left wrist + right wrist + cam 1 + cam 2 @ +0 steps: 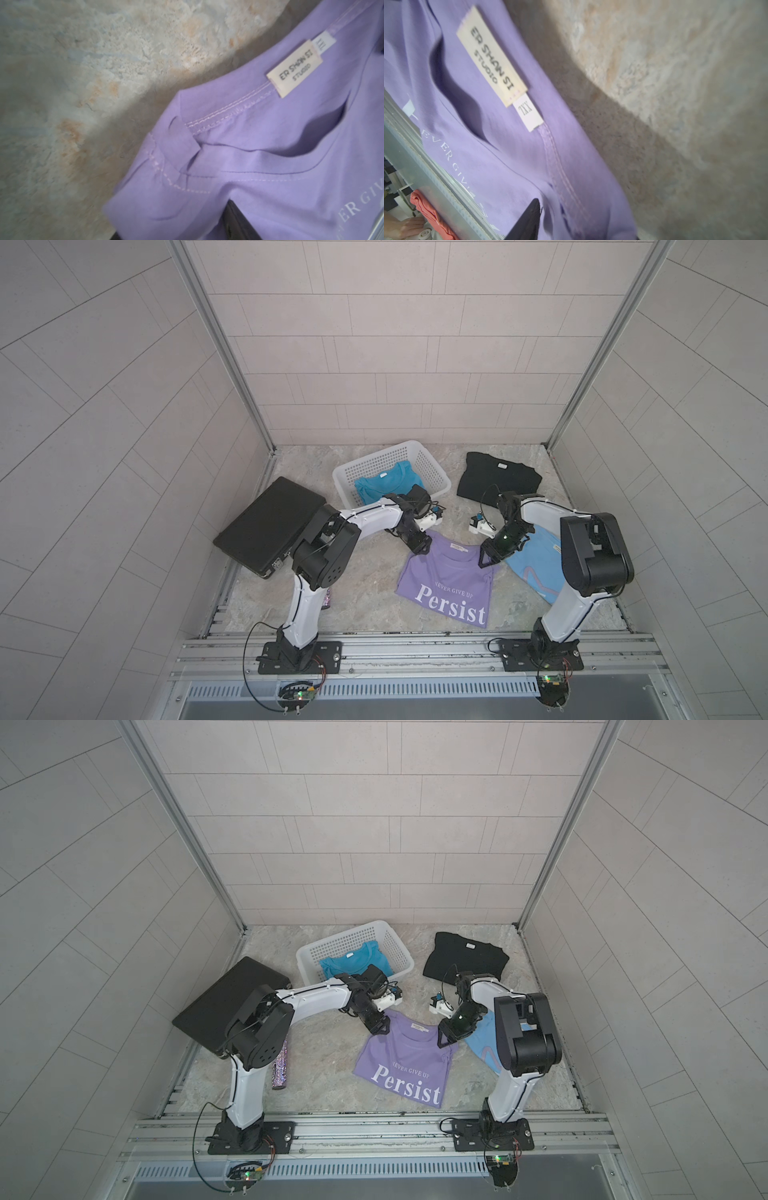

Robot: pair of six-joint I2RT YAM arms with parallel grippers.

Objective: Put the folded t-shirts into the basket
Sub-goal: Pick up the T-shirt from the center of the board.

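The lilac "Persist" t-shirt (449, 580) (407, 1056) lies front centre on the stone-patterned table. My left gripper (422, 547) (380, 1027) is shut on its collar-side left corner. In the left wrist view, lilac cloth bulges between the dark fingers (239, 220). My right gripper (488, 560) (444, 1040) is shut on the opposite corner, with cloth bunched beside its finger (529, 218). The white basket (432, 472) (395, 946) stands behind and holds the teal t-shirt (386, 485). The black t-shirt (494, 477) lies back right. The light blue t-shirt (536, 568) lies partly under the right arm.
A flat black hard case (270, 526) lies at the left, partly under the left arm. A glittery roll (281, 1065) lies beside the left arm's base. An aluminium rail (415, 647) runs along the front edge. Tiled walls close in three sides.
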